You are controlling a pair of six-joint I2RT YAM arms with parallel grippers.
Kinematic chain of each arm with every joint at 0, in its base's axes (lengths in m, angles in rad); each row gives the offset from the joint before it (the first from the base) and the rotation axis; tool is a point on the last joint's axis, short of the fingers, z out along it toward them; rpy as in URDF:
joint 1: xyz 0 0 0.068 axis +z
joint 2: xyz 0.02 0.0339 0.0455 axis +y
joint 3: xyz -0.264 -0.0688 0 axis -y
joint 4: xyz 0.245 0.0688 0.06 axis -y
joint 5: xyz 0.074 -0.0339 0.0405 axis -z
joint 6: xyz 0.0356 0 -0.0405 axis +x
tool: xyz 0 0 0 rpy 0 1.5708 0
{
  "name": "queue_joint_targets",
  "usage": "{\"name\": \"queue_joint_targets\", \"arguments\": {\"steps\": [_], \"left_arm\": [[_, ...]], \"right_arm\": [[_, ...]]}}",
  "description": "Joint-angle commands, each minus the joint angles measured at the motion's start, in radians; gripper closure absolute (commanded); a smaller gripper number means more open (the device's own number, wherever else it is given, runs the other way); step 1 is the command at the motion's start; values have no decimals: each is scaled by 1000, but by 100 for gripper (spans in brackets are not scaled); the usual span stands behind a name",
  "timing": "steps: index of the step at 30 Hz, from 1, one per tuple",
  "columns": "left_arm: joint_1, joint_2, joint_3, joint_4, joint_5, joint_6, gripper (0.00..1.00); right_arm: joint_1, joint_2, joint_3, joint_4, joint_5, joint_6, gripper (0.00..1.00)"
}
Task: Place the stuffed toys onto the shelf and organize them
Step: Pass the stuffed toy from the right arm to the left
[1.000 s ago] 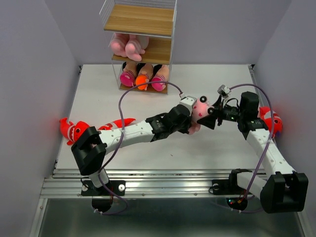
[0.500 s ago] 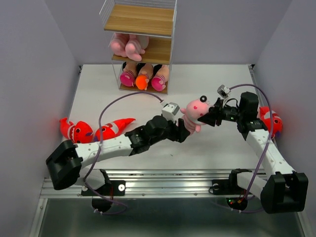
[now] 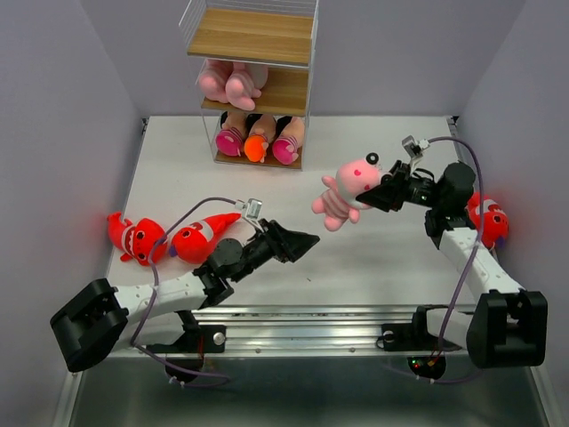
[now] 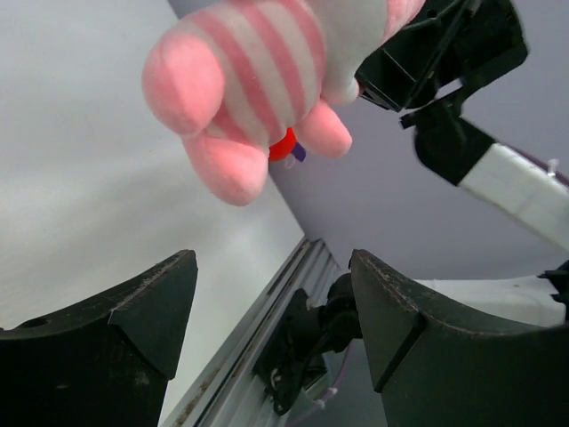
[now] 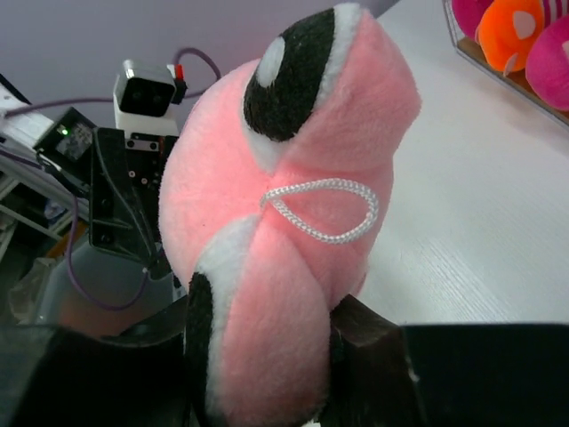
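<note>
**A:** Starting at the left, has anything changed?

**B:** No. The outer red shark [image 3: 132,238] and the inner red shark [image 3: 200,236] lie touching on the table [image 3: 178,160], as they did a second ago. The shelf [image 3: 253,37] at the back is unchanged too, with pink animals [image 3: 229,83] on its middle board and dolls [image 3: 258,140] on its bottom board.

**A:** And the left gripper [image 3: 307,240]?

**B:** A second ago it was clamped on the pink striped-leg animal [image 3: 345,189] mid-table. It has since let go and drawn back toward the near left, with its jaws spread wide and empty.

**A:** So where is that toy now?

**B:** The right gripper [image 3: 380,191] alone carries it. It is closed on the toy's head and holds it clear of the table, a little farther back than before. The third red shark [image 3: 489,218] lies by the right wall.
</note>
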Motion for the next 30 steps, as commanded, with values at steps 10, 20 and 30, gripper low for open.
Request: {"name": "queue_joint_targets", "arguments": {"steps": [10, 20, 30], "left_arm": [[4, 25, 89, 330, -21, 0, 19], [10, 129, 207, 267, 8, -6, 19], [11, 209, 287, 261, 55, -30, 21]], "right_arm": [[-5, 181, -31, 1410, 47, 1226, 99], [-5, 99, -85, 1409, 63, 1207, 99], [-5, 59, -111, 1410, 66, 1182, 99]]}}
